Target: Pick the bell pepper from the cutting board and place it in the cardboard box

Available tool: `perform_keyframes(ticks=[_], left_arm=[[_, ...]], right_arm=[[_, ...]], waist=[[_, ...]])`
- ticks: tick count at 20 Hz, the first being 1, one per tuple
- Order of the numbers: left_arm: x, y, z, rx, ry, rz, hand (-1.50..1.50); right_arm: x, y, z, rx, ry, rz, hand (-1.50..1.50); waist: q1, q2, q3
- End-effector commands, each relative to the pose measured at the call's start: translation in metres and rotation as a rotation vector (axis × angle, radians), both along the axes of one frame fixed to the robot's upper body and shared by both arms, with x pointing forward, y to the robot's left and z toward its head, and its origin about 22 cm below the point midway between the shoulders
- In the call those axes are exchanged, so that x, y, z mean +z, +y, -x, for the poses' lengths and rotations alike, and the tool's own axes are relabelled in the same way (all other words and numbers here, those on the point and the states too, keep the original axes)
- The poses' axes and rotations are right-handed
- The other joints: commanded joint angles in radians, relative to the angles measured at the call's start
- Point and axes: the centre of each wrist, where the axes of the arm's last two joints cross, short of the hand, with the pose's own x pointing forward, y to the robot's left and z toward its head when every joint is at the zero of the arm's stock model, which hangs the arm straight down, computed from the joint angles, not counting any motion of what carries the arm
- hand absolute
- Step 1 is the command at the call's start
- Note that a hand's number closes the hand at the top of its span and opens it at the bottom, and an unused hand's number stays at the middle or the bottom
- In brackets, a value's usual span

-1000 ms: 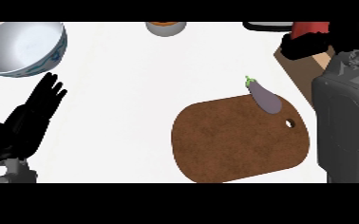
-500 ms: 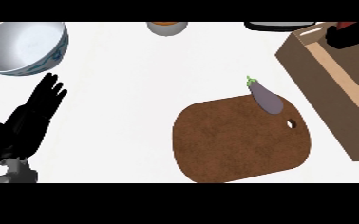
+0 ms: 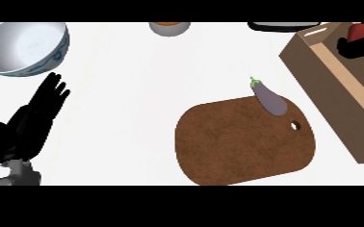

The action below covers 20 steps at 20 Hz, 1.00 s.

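Observation:
The red bell pepper (image 3: 357,29) shows only as a sliver at the right edge, inside the open cardboard box (image 3: 320,77). My right hand (image 3: 351,47) is just below it over the box, curled against the pepper and mostly cut off by the edge. The brown cutting board (image 3: 241,144) lies at the lower middle right. A purple eggplant (image 3: 270,100) rests on its upper right rim. My left hand (image 3: 32,125) rests open at the far left, fingers pointing up.
A large white and blue bowl (image 3: 32,48) stands at the top left. A small cup with orange contents (image 3: 169,27) sits at the top middle. A dark flat object (image 3: 280,26) lies at the top beside the box.
My right arm has swung out to the right with the pepper, uncovering the box. The hand and pepper now sit at the view's right edge. The left hand has not moved.

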Motion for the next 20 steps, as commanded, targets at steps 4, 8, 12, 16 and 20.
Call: perform_keyframes(ticks=[4,8,12,16,20], left_arm=[[0.004,-0.002,0.004,-0.015,0.013,-0.001,0.0],[0.0,-0.001,0.005,-0.002,-0.005,-0.007,0.0],[-0.003,0.002,0.016,-0.011,0.0,-0.011,0.0],[0.012,0.006,0.002,0.005,0.009,-0.013,0.0],[-0.005,0.008,0.01,0.004,0.003,0.001,0.0]], right_arm=[[-0.045,-0.02,-0.009,0.016,0.069,-0.092,1.5],[-0.075,-0.051,-0.008,-0.102,0.197,-0.201,1.5],[-0.106,-0.06,-0.007,-0.063,0.264,-0.257,-1.5],[-0.099,-0.051,-0.008,0.027,0.125,-0.289,-1.5],[-0.095,-0.054,-0.002,0.019,-0.141,-0.426,-1.5]], waist=[[0.001,-0.001,0.0],[0.004,0.001,0.0],[0.009,0.001,0.0],[-0.001,-0.001,0.0],[-0.008,-0.005,0.0]])
